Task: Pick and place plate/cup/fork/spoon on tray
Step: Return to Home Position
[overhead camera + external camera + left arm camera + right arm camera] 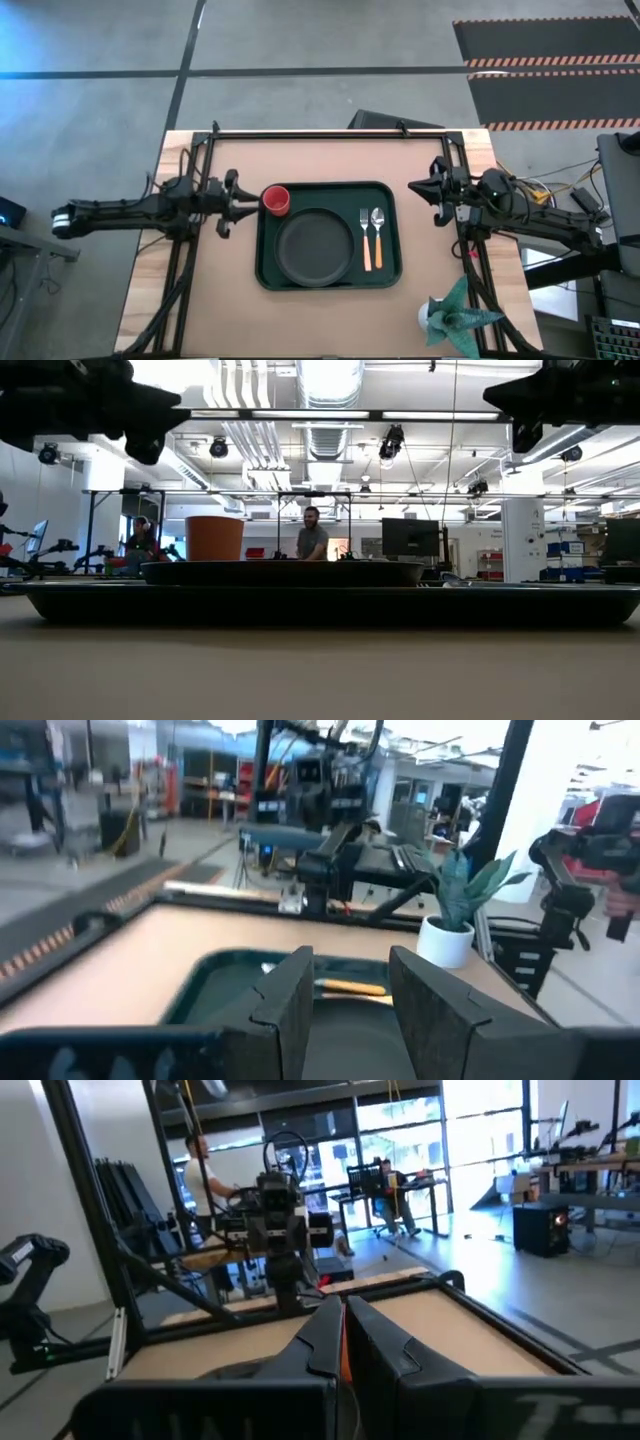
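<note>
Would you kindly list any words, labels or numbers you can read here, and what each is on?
No text can be read in any view.
Pale marks on the housing of the left gripper: too blurred to read.
Faint marks on the housing of the right gripper: too blurred to read.
The tray, plate and cup: no lettering visible.

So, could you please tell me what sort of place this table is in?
Most likely a robotics lab in an open industrial hall: exposed ceiling ducts, a hazard-striped floor mat, and a person near a monitor behind the table.
</note>
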Tool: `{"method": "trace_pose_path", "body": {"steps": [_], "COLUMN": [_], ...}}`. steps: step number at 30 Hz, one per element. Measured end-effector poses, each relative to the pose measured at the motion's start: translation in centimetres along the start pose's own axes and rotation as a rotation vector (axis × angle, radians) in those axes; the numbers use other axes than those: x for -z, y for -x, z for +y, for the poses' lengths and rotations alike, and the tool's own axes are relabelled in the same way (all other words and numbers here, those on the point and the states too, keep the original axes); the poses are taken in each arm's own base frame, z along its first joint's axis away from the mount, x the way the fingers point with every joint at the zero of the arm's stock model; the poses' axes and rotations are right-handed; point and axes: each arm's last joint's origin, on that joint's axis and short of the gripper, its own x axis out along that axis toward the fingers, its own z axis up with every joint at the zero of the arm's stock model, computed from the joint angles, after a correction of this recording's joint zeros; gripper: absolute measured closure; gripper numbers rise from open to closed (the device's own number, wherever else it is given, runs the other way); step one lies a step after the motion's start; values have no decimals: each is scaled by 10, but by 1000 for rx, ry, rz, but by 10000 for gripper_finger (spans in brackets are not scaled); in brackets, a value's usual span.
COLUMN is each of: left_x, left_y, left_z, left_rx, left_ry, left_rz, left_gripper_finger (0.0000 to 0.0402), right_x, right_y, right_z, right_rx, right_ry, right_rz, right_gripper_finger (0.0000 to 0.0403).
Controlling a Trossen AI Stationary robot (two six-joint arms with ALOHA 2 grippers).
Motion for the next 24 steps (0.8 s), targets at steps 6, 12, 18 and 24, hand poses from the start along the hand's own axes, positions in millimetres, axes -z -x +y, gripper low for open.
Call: {"method": "trace_pose_path", "body": {"steps": [6, 12, 18, 24], "left_x": [0, 0, 8, 22], "left_y": [7, 12, 19, 25], "left_z": [-2, -3, -3, -2], "left_rx": [4, 2, 0, 2], "left_ry": [-43, -52, -94, -103], "left_rz": [-16, -24, 13, -14], "left_gripper_finger": [285, 285, 285, 285], "right_x": [12, 26, 37, 46], "right_y": [2, 13, 24, 24], "right_z": [-2, -2, -2, -5], "right_rx": [-5, -1, 16, 69], "right_ry": [29, -30, -30, -41], "right_rz": [-51, -91, -37, 8], "right_gripper_finger": [394, 394, 394, 394]}}
